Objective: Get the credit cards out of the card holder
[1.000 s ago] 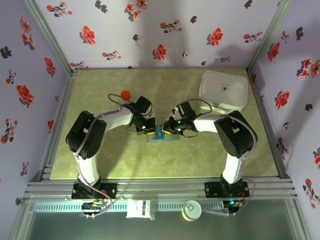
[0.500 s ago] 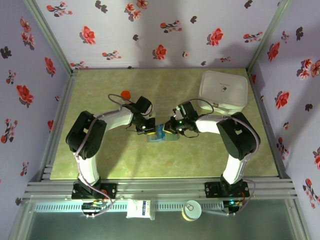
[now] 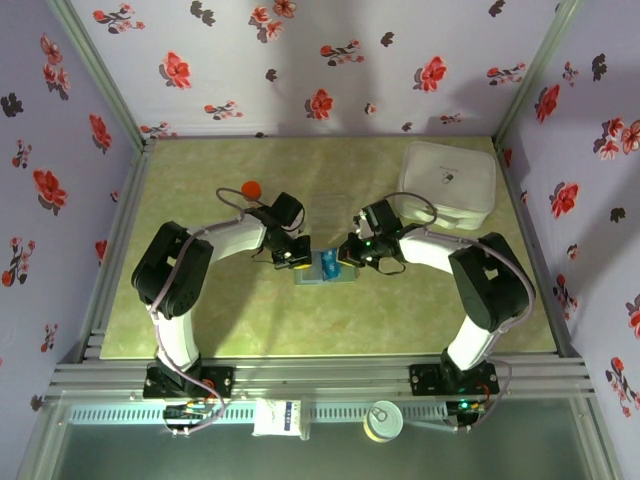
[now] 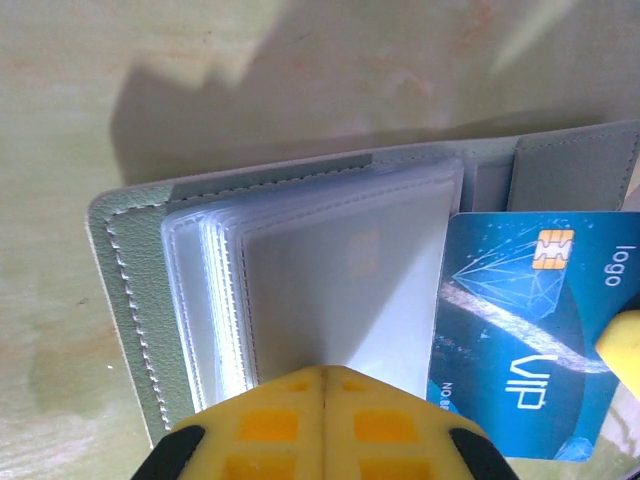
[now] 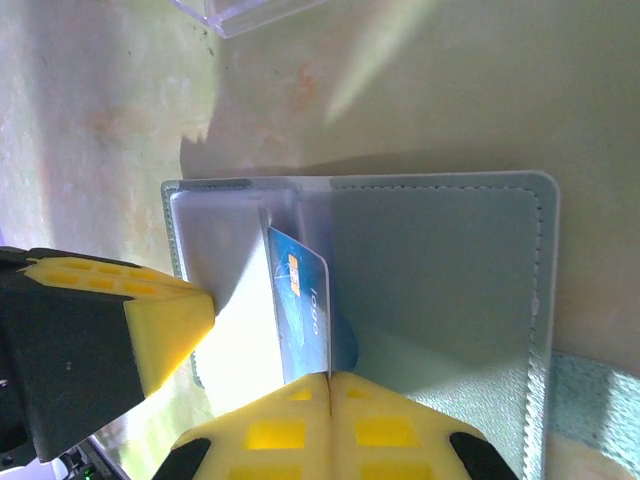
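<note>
Left wrist view: the left fingers [image 4: 265, 420] are pressed together, tips on the clear sleeves [image 4: 330, 270] of the open card holder [image 4: 125, 300]. The right fingers [image 5: 275, 430] pinch the edge of the blue credit card [image 5: 300, 305] over the holder.

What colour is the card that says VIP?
Blue card, with a gold chip; clearest in the left wrist view.

The top external camera looks steeply down from high behind the near edge over the whole tabletop [image 3: 250, 320]; both wrist cameras look closely at the open card holder [image 4: 130, 300] from opposite sides
</note>
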